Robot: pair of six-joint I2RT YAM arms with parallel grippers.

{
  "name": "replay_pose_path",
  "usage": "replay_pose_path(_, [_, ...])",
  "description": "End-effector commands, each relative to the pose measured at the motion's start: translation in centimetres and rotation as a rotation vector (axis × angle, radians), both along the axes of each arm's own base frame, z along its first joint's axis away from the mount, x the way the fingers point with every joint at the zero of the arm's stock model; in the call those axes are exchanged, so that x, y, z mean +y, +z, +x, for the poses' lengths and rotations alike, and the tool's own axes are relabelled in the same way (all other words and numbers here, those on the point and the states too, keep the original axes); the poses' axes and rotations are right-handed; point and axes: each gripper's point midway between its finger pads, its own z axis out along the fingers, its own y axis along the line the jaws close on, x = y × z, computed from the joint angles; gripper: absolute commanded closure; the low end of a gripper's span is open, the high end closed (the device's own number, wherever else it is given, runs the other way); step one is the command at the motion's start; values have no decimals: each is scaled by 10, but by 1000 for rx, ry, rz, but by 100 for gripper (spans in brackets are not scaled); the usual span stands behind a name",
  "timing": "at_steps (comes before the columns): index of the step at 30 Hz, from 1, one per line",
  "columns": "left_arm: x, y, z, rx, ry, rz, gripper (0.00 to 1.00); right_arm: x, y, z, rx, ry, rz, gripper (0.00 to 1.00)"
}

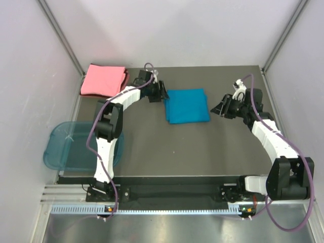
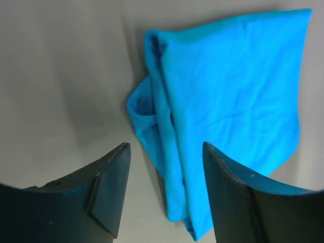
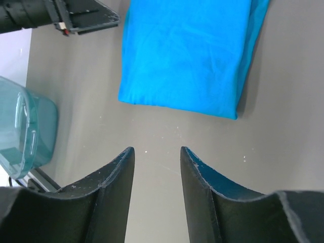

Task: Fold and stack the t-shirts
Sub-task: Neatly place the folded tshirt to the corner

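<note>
Teal-blue t-shirt: folded to a rough rectangle, mid-worktop, slightly toward the far side. Soft matte cloth with faint creases. In the left wrist view its left edge shows stacked fold layers, with a small loop of cloth bulging out sideways.

Salmon-pink t-shirt: folded flat into a rectangle at the far-left corner of the worktop, well apart from the teal one. Layered edge visible on its right side.

Worktop is dark grey, matte and flat, with a few pale specks in the right wrist view.

Left end effector: fingers apart, nothing between them, just beside the teal shirt's left edge. Can't tell if it touches. Fingers are black with wedge-shaped tips.

Right end effector: fingers apart, empty, near the teal shirt's right edge with bare worktop between them and the shirt.

Translucent blue plastic tub: rounded corners, glossy, sits at the near-left edge of the worktop, partly hidden by the left arm. Contents not discernible.
</note>
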Motion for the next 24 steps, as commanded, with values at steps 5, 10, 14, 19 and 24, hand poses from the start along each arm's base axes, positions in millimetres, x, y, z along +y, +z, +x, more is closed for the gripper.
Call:
replay_pose_path(5, [-7, -14, 4, -21, -18, -32, 36, 6, 17, -1, -73, 21, 20, 57])
replay_pose_path(10, [-14, -31, 10, 0, -15, -68, 36, 4, 16, -1, -75, 13, 16, 58])
replay_pose_path(14, [-22, -31, 14, 0, -24, -98, 37, 4, 14, -1, -70, 11, 15, 58])
replay_pose_path(19, [-24, -38, 14, 17, -17, -103, 41, 4, 14, 0, -73, 10, 14, 58])
replay_pose_path(24, [-32, -44, 14, 26, -22, -98, 47, 5, 15, 1, -76, 15, 18, 58])
